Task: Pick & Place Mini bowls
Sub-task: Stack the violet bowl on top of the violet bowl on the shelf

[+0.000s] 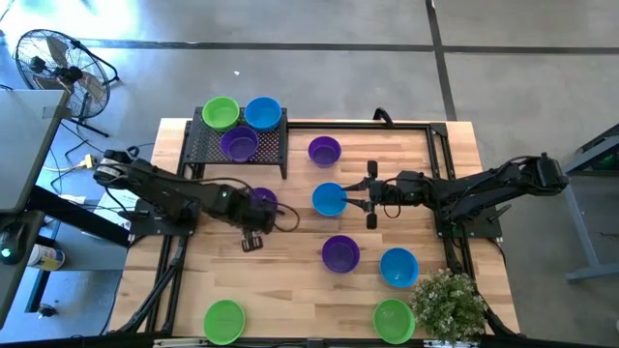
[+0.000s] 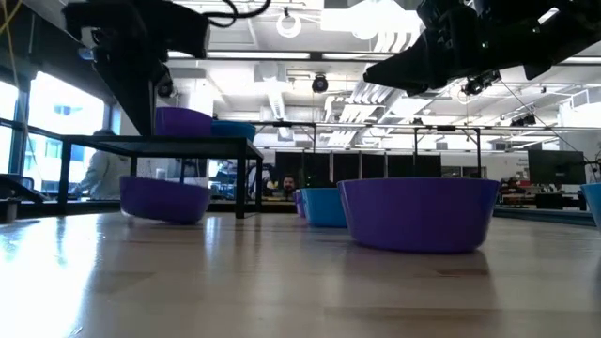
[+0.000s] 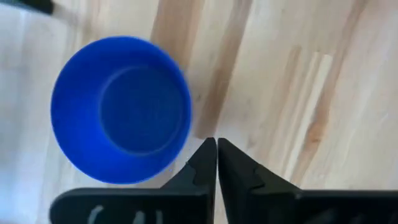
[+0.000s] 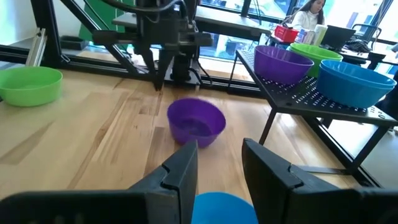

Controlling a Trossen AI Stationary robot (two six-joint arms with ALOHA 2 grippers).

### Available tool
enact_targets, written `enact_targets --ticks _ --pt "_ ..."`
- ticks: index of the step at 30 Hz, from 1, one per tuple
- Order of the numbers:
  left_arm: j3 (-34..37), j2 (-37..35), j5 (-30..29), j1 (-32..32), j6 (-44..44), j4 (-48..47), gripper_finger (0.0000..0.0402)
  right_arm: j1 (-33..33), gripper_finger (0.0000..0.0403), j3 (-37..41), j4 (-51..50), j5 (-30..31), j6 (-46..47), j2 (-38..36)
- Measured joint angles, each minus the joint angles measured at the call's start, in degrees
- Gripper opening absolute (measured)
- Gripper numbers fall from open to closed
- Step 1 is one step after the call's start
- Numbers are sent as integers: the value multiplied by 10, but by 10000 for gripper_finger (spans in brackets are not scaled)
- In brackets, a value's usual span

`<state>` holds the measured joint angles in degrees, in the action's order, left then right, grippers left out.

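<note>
- Wooden table (image 1: 290,280): the work surface, with both arms reaching in from its two ends.
- Black mesh rack (image 1: 203,152): stands at the far left part of the table. It carries three mini bowls: a green one (image 1: 221,112), a blue one (image 1: 262,113) and a purple one (image 1: 239,144).
- Left arm (image 1: 164,193): stretched inward from the left edge, its wrist just in front of the rack.
- Right arm (image 1: 484,188): stretched inward from the right edge toward the table's middle.
- Potted plant (image 1: 450,302): at the near right corner.
- Loose mini bowls on the wood:
  - a purple bowl (image 1: 324,150) just right of the rack
  - a purple bowl (image 1: 340,253) near the middle
  - a blue bowl (image 1: 398,267) close to the plant
  - two green bowls, (image 1: 224,321) and (image 1: 394,319), along the near edge
- Purple bowl by the left arm (image 4: 196,121): tilted on the wood just beside the rack. The left wrist partly covers it from above.
- Blue bowl at centre (image 1: 329,198): upright on the table, directly in front of the right gripper.
- Right gripper (image 4: 219,149): jaws apart, nothing clamped. It hangs over the right rim of the centre blue bowl. It is not touching the rim.
- Left gripper (image 3: 216,144): pointing down at bare wood beside a bowl, fingertips pressed together and empty.
</note>
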<state>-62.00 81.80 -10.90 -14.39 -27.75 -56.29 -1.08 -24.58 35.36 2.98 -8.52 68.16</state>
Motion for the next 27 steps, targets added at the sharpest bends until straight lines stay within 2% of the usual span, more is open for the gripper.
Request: enact_targets --ticks 6,11,14,19,27 --pt "1 13 -21 -14 -55 -8 82 0 114 0 0 0 -1 0" --pt "19 40 -28 -14 -36 -5 156 0 114 0 -1 -1 -1 0" --pt "34 62 -29 -14 -23 9 179 0 114 0 -5 -2 -1 0" --pt "62 92 -48 -7 -10 48 175 0 114 0 -5 -2 -1 0" --pt "64 120 -76 28 23 70 120 0 114 0 -5 -2 -2 0"
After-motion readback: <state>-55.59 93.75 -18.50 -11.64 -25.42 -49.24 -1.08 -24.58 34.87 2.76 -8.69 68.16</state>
